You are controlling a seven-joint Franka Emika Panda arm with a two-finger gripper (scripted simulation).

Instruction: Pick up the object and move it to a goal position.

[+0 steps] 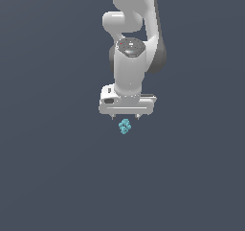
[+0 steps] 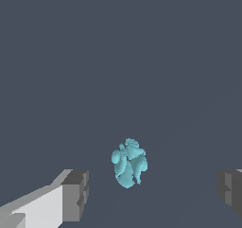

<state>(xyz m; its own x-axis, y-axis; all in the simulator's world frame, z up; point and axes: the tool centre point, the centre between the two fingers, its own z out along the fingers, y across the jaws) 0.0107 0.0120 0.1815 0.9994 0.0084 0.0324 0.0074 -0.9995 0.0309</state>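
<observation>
The object [image 1: 124,126] is a small cyan, lumpy blob lying on the dark grey floor. In the exterior view my white gripper [image 1: 125,117] hangs just above it, its two short fingertips spread apart on either side. The wrist view shows the object [image 2: 129,163] between my two grey fingertips [image 2: 75,195], closer to one of them, with nothing touching it. My gripper [image 2: 153,194] is open and holds nothing.
Flat dark grey ground [image 1: 57,177] spreads all around. The white arm [image 1: 131,43] rises behind the gripper toward the top of the exterior view. No other objects or goal marker show.
</observation>
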